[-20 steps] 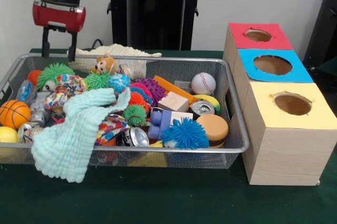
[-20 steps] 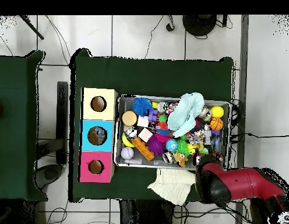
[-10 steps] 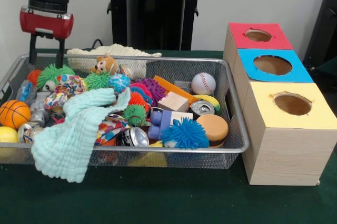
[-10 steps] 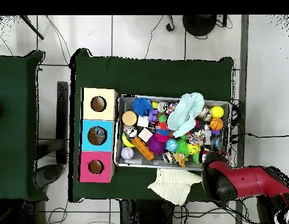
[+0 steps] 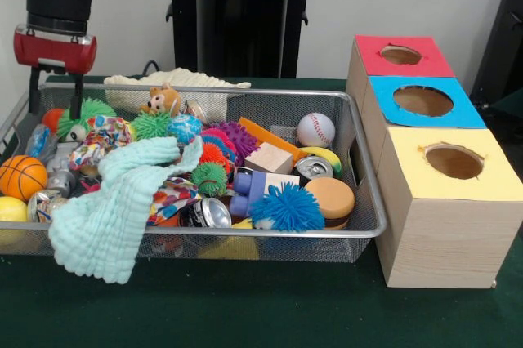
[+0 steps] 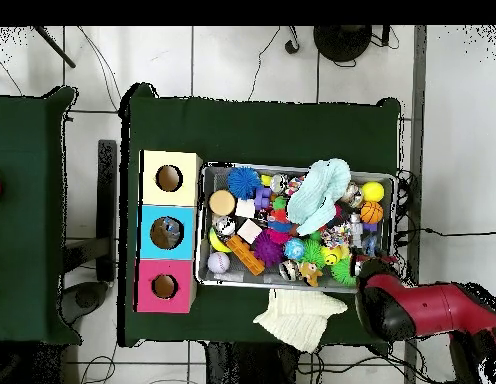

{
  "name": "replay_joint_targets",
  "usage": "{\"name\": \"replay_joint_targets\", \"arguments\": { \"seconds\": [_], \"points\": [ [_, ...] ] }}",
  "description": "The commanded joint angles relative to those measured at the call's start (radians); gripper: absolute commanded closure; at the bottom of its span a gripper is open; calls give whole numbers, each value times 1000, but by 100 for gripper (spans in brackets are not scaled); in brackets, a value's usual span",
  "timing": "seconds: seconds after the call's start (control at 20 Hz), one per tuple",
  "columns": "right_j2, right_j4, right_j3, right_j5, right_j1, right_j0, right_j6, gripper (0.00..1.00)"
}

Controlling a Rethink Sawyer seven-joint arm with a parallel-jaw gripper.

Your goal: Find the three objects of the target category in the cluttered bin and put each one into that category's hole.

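claw lowered at the bin's end corner, nothing taken

the wire bin point(image 5: 359, 225) is seen still full on the green tabletop point(image 5: 245, 307); none of its contents has been lifted, and which category is wanted cannot be told. over the last second the claw point(image 5: 55, 93) has been carried sideways along the far rim, from above the green spiky ball point(image 5: 82, 111) to the corner beyond it. its two fingers are spread apart and nothing is held between them, but a pick is judged to be under way.

three boxes stand in a row just beside the bin, one hole each: red point(image 5: 400, 55), blue point(image 5: 422, 100), yellow point(image 5: 453, 161). among the clutter can be counted one baseball point(image 5: 315, 129), one small basketball point(image 5: 21, 176), two cans point(image 5: 206, 212), one blue spiky ball point(image 5: 288, 206), one mint cloth point(image 5: 114, 209) draped over the front wall. a second, cream cloth point(image 6: 297, 318) lies outside the bin.
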Motion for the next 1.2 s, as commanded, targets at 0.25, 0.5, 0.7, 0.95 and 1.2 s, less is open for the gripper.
{"name": "replay_joint_targets", "arguments": {
  "seconds": [0.25, 0.5, 0.7, 0.95, 1.2],
  "points": [
    [82, -195, -147, -126, 143, -68, -105, 0],
    [79, -251, -165, -148, 179, -91, -96, 0],
    [58, -293, -182, -176, 208, -96, -74, 0],
    [-21, -317, -206, -233, 236, -57, -29, 0],
    [-78, -323, -196, -250, 243, -40, -17, 0]
  ]
}}
